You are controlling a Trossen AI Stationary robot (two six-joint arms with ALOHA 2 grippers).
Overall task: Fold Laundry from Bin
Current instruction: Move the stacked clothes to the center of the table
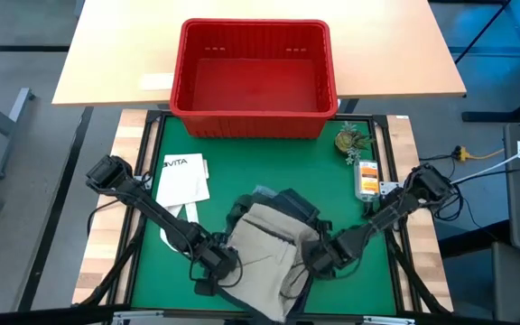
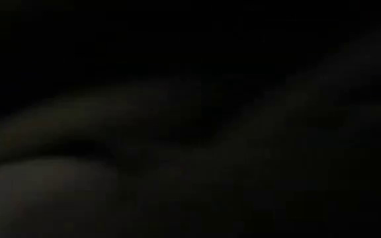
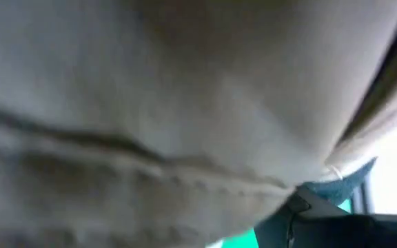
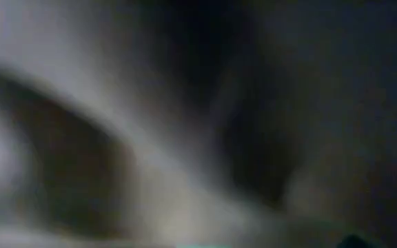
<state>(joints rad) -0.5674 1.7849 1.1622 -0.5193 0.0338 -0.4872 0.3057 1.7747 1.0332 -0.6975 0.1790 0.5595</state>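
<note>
I'm seeing the khaki garment (image 1: 264,253) lying on the near green counter (image 1: 242,171), over darker pieces, the red bin (image 1: 253,122) sitting far. Left claw (image 1: 222,267) and right claw (image 1: 316,260) are pressing its edges; grip I can't tell.

Light wood table (image 1: 395,54) beyond green mat (image 1: 242,162); grey floor (image 1: 16,54).

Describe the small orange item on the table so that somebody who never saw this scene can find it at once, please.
Start from the big red bin at the far end of the table. On the green mat, near the bin's right corner, lies a small dark green plant-like thing. The orange packet lies just below it, the only orange thing on the mat.
</note>
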